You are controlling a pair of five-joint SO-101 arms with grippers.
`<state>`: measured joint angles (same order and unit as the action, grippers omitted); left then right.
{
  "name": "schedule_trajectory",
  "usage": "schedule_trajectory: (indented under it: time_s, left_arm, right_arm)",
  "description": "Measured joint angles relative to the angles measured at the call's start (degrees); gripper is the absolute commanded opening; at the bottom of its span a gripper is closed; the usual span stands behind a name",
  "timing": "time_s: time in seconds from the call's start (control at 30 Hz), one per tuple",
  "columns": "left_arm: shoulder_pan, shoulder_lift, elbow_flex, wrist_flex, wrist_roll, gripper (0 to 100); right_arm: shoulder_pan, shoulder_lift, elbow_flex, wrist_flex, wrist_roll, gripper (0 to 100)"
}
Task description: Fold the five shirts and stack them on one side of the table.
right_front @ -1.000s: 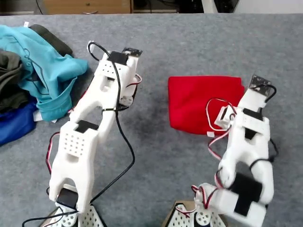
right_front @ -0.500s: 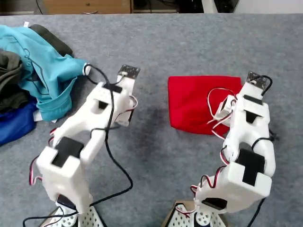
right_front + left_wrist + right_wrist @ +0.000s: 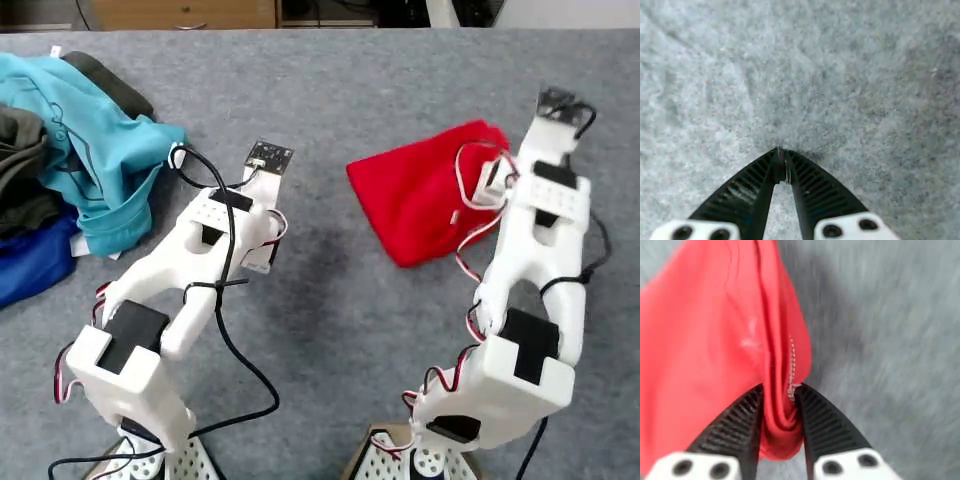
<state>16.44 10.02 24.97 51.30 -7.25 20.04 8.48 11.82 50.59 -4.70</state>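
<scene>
A folded red shirt (image 3: 425, 195) lies skewed at the right middle of the grey table, one corner lifted. My right gripper (image 3: 780, 402) is shut on the red shirt (image 3: 715, 340), pinching its folded edge; from above that arm (image 3: 535, 200) stands at the shirt's right side. My left gripper (image 3: 782, 167) is shut on nothing, tips together just over bare grey cloth. From above the left arm (image 3: 230, 215) sits left of centre, apart from the red shirt. A teal shirt (image 3: 90, 150) lies crumpled at the far left, over dark grey (image 3: 20, 170) and blue (image 3: 35, 260) garments.
The table is covered in grey fabric (image 3: 350, 90). The heap of unfolded clothes takes up the left edge. Cables loop off both arms. Wooden furniture (image 3: 180, 12) stands beyond the far edge.
The right arm has swung away toward the far right, dragging the red shirt askew and lifting its corner. The left arm has drawn back and lowered toward the table.
</scene>
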Motion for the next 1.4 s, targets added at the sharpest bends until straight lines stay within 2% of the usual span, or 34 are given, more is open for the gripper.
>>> schedule_trajectory:
  time_s: [0.17, 0.33, 0.4, 0.57, 0.67, 0.77, 0.83, 1.0, 1.1, 1.4]
  left_arm:
    - [0.0, 0.0, 0.0, 0.0, 0.0, 2]
    - [0.0, 0.0, 0.0, 0.0, 0.0, 2]
    - [0.0, 0.0, 0.0, 0.0, 0.0, 2]
    - [0.0, 0.0, 0.0, 0.0, 0.0, 2]
    - [0.0, 0.0, 0.0, 0.0, 0.0, 2]
    - [0.0, 0.0, 0.1, 0.0, 0.0, 2]
    - [0.0, -0.1, 0.4, 0.0, 0.0, 2]
    - [0.0, -0.2, 0.4, 0.0, 0.1, 2]
    - [0.0, -0.2, 0.4, 0.0, 1.1, 2]
    - [-0.2, -0.5, 1.0, -0.4, 3.3, 2]
  right_arm:
    - [3.9, 0.4, -2.5, -0.3, 4.9, 0.2]
    - [7.3, 5.8, -2.5, -5.3, 8.4, 1.3]
    - [8.1, 8.3, -2.5, -6.1, 10.4, 8.7]
    - [8.3, 9.9, -2.5, -6.2, 12.6, 40.1]
    - [8.5, 8.9, -2.5, -3.9, 12.9, 49.2]
    - [8.1, 4.1, -2.5, 0.9, 16.9, 45.1]
    - [7.3, 0.6, -2.5, 3.2, 17.2, 37.3]
    - [6.5, -3.9, -2.6, 4.0, 12.6, 0.4]
    - [6.4, -2.5, -2.6, 2.2, 12.5, 5.1]
    - [11.8, 14.4, -2.6, -9.1, 12.4, 0.2]
